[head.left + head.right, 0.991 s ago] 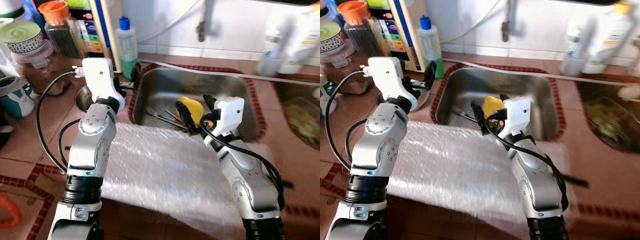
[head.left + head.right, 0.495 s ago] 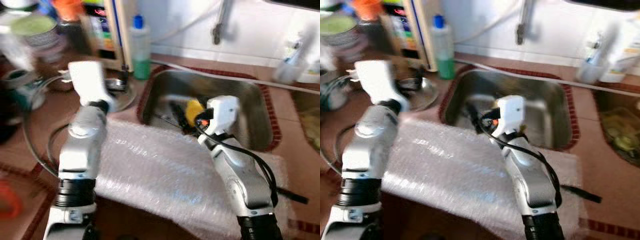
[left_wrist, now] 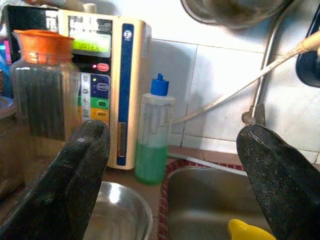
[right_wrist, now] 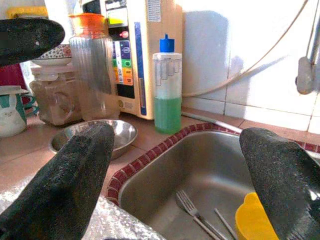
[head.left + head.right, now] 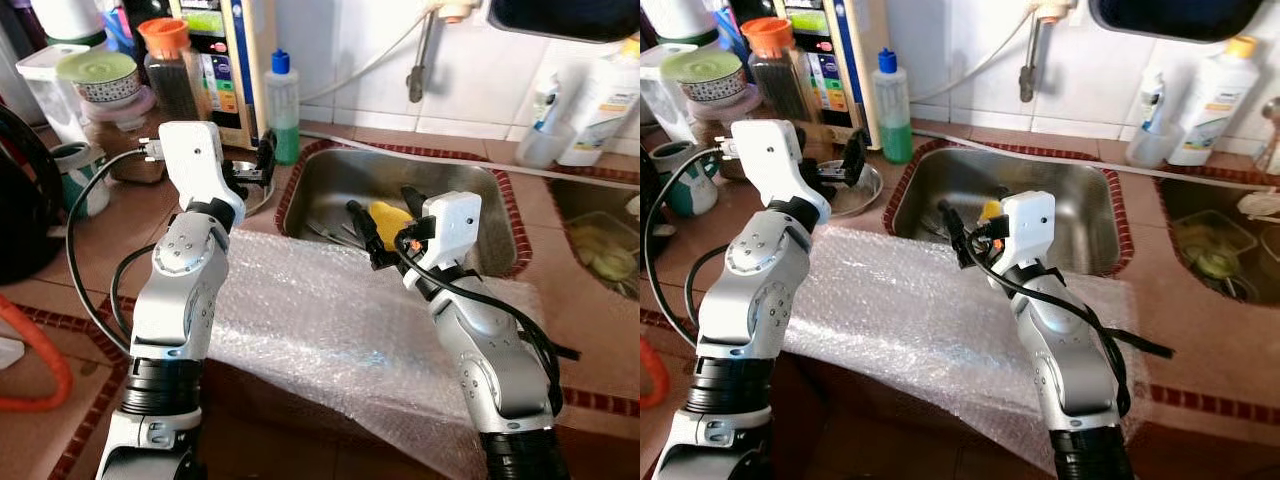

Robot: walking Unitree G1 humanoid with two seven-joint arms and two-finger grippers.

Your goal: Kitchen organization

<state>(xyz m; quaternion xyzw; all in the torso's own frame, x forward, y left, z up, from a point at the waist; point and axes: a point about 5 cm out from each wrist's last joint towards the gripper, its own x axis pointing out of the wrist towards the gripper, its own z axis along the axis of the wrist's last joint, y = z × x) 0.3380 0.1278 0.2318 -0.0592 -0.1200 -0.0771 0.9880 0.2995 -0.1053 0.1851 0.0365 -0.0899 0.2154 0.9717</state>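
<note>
Over the steel sink my right hand is hovering with its fingers spread, holding nothing, just at the near rim. Inside the basin a yellow hard plastic item is lying right beyond the fingertips, and a fork with other cutlery is resting on the sink floor beside it. I cannot tell whether the fingertips are touching the yellow item.

My left hand is reaching forward above a small steel bowl that is sitting on the desk beside the sink; its fingers are likewise standing apart and empty.

A sheet of bubble wrap is lying across the desk edge in front of the sink, under both forearms.

At the back, a bottle with green liquid and a blue cap is standing upright against the tiled wall, next to a cream appliance with coloured buttons. A ribbed jar with an orange lid is standing beside that. A tap pipe is hanging above the sink.
</note>
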